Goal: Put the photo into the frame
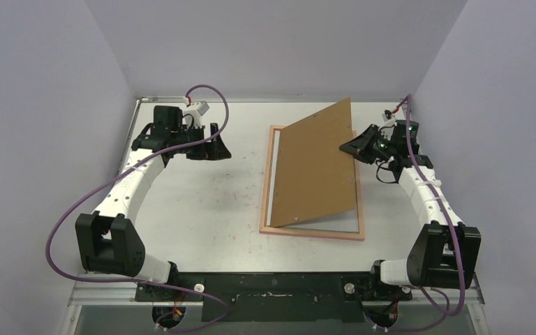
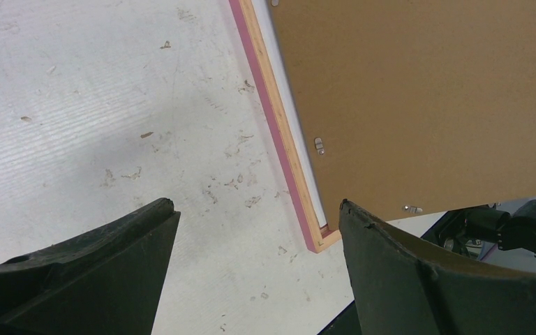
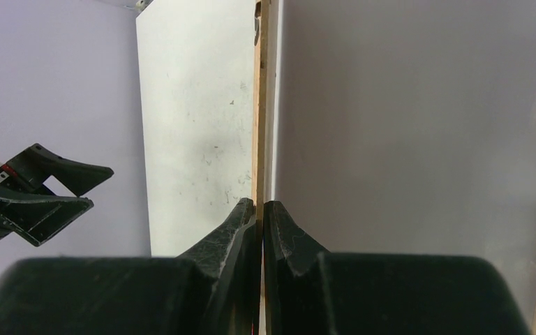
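Looking at the frame [image 1: 312,233]: it lies flat on the table [image 1: 195,202], right of centre, between our two arms. Its outer edge is pink and the face turned up is wood-toned.

The brown backing board [image 1: 317,167] sits over it, tilted. The board's left edge is down along the frame's left rail, and its right edge is raised well clear of the right rail. We see small metal tabs [image 2: 319,145] on the board near its lower edge.

The right gripper [image 3: 260,204] has its jaws pinched on the board's raised right edge. In our right wrist view the board runs edge-on, straight up from between the fingertips.

The left gripper [image 1: 220,144] hangs over bare table left of the frame, near one of its corners but not touching. Its jaws are spread wide with nothing between them.

As for the photo, we can't tell where it is. A pale strip [image 2: 294,105] shows inside the left rail, just beside the board's edge, and we can't tell whether that is the print.
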Motion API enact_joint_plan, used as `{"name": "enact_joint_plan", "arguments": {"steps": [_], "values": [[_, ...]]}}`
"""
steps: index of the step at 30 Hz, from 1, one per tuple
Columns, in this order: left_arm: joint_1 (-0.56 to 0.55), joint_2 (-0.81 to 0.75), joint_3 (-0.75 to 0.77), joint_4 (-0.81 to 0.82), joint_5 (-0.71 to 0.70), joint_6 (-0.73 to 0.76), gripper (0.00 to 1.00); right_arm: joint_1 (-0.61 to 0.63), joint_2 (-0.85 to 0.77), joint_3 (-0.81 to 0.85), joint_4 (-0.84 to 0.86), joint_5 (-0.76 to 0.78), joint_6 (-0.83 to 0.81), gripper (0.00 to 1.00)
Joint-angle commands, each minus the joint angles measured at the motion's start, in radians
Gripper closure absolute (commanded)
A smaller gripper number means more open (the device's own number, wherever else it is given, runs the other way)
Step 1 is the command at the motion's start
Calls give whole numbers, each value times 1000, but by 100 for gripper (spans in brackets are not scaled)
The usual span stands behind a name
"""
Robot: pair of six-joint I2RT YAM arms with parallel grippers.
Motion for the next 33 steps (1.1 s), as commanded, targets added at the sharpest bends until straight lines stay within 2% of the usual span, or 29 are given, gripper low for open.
{"name": "enact_joint_plan", "arguments": {"steps": [1, 33], "values": [[-2, -36, 8, 5, 3, 14, 16, 5, 2, 5, 108, -52, 31, 95], [-3, -37, 4, -2, -11, 21, 16, 36, 43, -11, 175, -66, 25, 95]]}}
